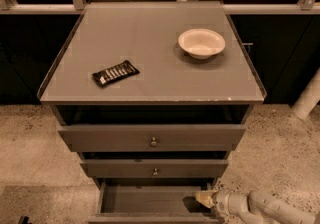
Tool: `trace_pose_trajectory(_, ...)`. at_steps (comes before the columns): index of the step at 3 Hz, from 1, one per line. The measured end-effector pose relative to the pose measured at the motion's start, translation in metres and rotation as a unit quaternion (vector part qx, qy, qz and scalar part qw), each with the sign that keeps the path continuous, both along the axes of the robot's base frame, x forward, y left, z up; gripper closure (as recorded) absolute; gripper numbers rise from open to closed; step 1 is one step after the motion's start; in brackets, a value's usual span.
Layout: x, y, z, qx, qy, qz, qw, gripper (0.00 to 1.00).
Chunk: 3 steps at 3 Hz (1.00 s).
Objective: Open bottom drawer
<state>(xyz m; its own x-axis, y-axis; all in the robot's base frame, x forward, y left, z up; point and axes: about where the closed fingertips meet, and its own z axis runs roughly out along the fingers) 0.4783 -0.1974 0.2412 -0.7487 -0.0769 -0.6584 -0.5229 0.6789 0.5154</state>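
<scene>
A grey three-drawer cabinet stands in the camera view. The bottom drawer is pulled out, and I look down into its bare grey inside at the frame's lower edge; its front and knob are cut off by the frame. My gripper reaches in from the lower right on a white arm and sits at the right end of the open drawer, just inside its right wall. The top drawer and the middle drawer are pushed in.
On the cabinet top lie a dark snack bar at the left and a white bowl at the right. A speckled floor surrounds the cabinet. A white post stands at the right. A railing runs behind.
</scene>
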Motion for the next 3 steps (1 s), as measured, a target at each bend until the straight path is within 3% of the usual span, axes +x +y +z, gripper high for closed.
trace_pose_trajectory(2, 0.0022, -0.0001, 0.0045, 0.002, -0.008, -0.001, 1.0000, 0.12)
trace_pose_trajectory(3, 0.0022, 0.0000, 0.0045, 0.002, -0.008, -0.001, 1.0000, 0.00)
